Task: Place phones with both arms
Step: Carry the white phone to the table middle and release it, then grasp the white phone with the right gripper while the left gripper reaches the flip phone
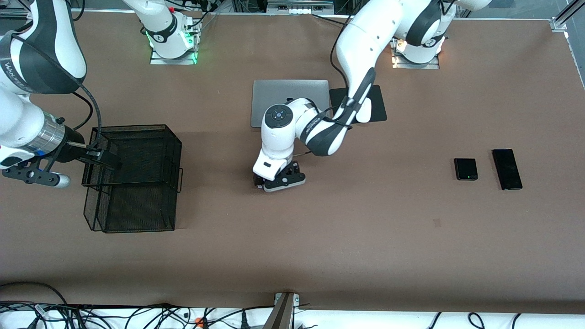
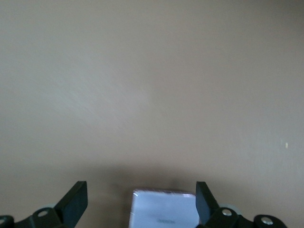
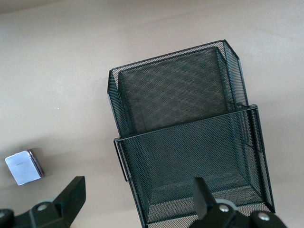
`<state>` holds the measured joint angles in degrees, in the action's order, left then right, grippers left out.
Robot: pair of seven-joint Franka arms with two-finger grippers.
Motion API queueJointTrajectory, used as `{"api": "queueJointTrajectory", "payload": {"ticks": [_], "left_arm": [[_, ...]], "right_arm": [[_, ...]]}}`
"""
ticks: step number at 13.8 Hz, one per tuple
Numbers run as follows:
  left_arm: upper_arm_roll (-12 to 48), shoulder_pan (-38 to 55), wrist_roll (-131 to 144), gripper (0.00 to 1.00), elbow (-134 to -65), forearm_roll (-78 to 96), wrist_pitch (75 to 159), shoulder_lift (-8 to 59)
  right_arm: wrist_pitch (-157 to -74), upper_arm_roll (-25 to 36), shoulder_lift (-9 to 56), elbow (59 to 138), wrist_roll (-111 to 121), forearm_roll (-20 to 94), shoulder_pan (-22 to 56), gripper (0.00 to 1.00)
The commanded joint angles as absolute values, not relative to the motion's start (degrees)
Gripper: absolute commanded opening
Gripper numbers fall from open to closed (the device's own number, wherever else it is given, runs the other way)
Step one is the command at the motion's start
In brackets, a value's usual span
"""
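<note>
The pale-lilac phone (image 2: 164,211) lies flat on the brown table (image 1: 365,228), between the fingers of my left gripper (image 2: 141,204). That gripper is open, and the phone sits close to one fingertip (image 2: 205,202). In the front view the left gripper (image 1: 278,182) is low over the table's middle and hides the phone. The small black phone (image 1: 465,169) and the long black phone (image 1: 507,169) lie side by side toward the left arm's end. My right gripper (image 1: 104,157) hangs open over the rim of the black mesh basket (image 1: 137,183). In the right wrist view the right gripper (image 3: 137,199) is empty and the pale phone (image 3: 23,167) lies beside the basket (image 3: 190,142).
A shut silver laptop (image 1: 290,103) and a black mouse pad (image 1: 365,100) lie near the arms' bases, partly covered by the left arm. The mesh basket stands toward the right arm's end of the table.
</note>
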<state>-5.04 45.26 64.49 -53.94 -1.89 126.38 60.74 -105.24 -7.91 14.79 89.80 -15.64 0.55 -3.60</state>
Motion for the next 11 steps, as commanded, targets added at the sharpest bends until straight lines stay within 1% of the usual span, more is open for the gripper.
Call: {"api": "queueJointTrajectory", "payload": {"ticks": [1, 3, 4, 7, 9, 11], "left_arm": [[-4.0, 40.9, 59.3, 1.0, -55.3, -1.8, 119.1, 56.0], [-3.8, 38.5, 55.1, 1.0, -56.7, -1.7, 114.5, 54.2], [-3.7, 37.0, 52.4, 1.0, -58.6, -1.7, 112.2, 52.7], [-2.8, 31.4, 38.1, 1.0, -70.3, -0.4, 107.5, 44.6], [-2.8, 27.3, 29.0, 1.0, -76.6, -0.4, 105.9, 40.5], [-2.9, 22.9, 19.4, 1.0, -82.9, -0.6, 105.8, 36.7]], "right_arm": [[-104.5, -8.3, 15.0, 89.2, -15.4, 0.7, -4.0, 1.0], [-103.7, -8.4, 15.0, 89.4, -16.1, 0.7, -3.9, 1.0], [-102.8, -8.6, 15.0, 89.5, -16.6, 0.7, -3.3, 1.0], [-105.8, -8.6, 16.6, 89.1, -20.9, -0.1, 3.0, 1.0], [-106.5, -8.7, 17.9, 89.1, -27.0, 0.9, 6.5, 1.0], [-107.3, -8.8, 20.5, 88.9, -29.0, 1.0, 11.9, 1.0]]}}
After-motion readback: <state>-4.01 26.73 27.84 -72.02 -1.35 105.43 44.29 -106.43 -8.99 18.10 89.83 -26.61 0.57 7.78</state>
